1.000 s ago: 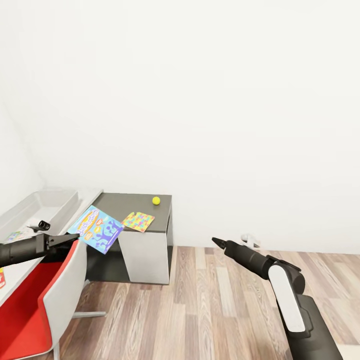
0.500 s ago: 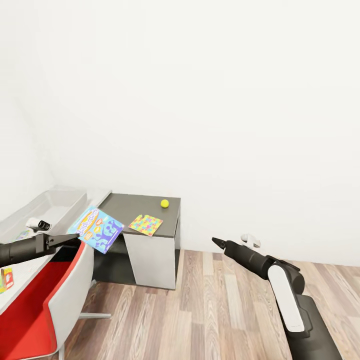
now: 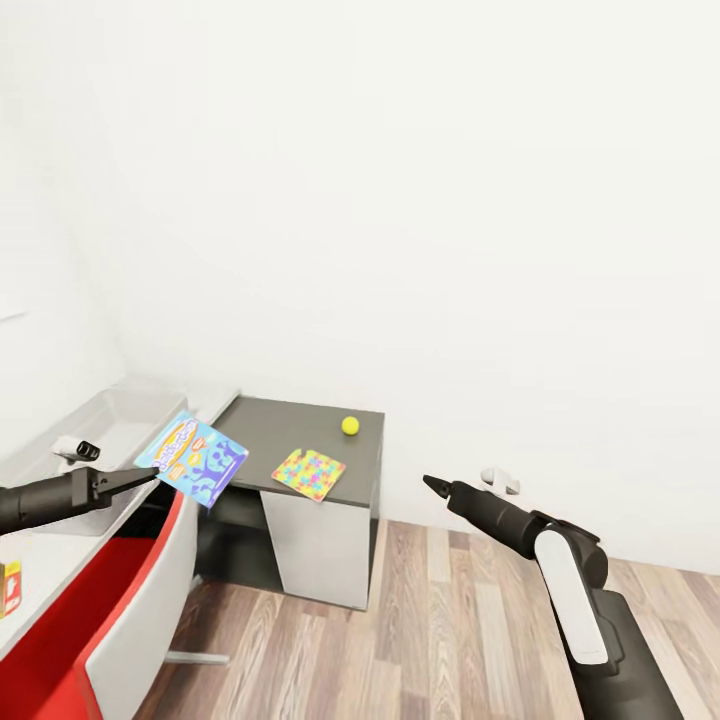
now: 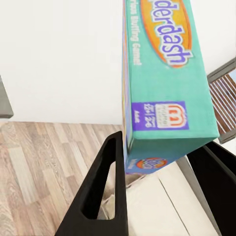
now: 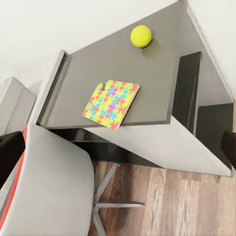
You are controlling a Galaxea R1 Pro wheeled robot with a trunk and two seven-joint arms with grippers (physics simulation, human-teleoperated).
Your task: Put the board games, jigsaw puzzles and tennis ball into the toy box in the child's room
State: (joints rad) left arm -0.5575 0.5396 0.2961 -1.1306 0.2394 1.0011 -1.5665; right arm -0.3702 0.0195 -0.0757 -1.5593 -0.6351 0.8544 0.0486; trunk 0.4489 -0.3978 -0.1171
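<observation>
My left gripper (image 3: pixel 150 472) is shut on a corner of the small blue board game (image 3: pixel 192 458), holding it in the air above the red chair, just off the near end of the toy box (image 3: pixel 105 420). In the left wrist view the game's teal box (image 4: pixel 167 78) is clamped between the fingers (image 4: pixel 105 191). A jigsaw puzzle (image 3: pixel 309 473) (image 5: pixel 110 104) and the tennis ball (image 3: pixel 350 425) (image 5: pixel 141 36) lie on the table's dark lower section (image 3: pixel 290 420). My right gripper (image 3: pixel 430 484) hangs over the floor to the right of the table, open and holding nothing.
A red-and-white swivel chair (image 3: pixel 110 620) (image 5: pixel 44 182) stands against the table below my left arm. A small colourful box (image 3: pixel 10 587) lies on the pale tabletop at the far left. White walls close in behind; wood floor (image 3: pixel 450 640) spreads to the right.
The whole view has swung left, so the table, puzzle and ball sit further right in the picture. My left gripper still holds the blue game, now nearer the toy box. The right arm keeps its pose.
</observation>
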